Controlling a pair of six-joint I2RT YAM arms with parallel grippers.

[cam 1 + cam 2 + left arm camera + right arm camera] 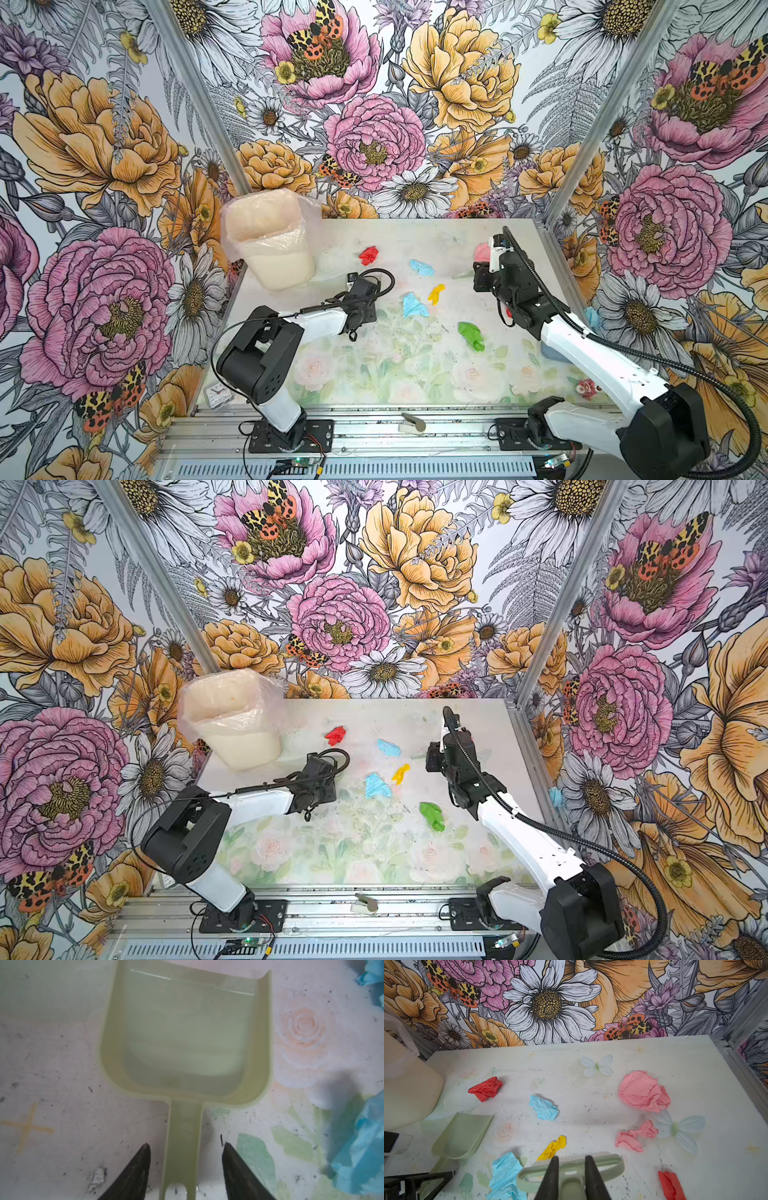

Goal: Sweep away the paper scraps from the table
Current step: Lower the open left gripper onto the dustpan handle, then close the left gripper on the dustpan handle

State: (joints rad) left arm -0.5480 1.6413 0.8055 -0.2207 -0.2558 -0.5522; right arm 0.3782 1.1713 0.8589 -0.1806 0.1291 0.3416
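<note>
While right tool (572,1157) grips brush (610,1163), left tool (186,1144) (half-open) straddles dustpan (187,1032).

No legible text, labels, numbers anywhere.

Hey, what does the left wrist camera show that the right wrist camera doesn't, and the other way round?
Only the left wrist view: the open left gripper straddling the dustpan handle with gaps on both sides, and a yellow cross mark.
Only the right wrist view: the right gripper shut on the brush, red scraps, pink scraps, a yellow scrap, the bin and the flowered wall.
Both: the dustpan, the light blue scraps and the table.
</note>
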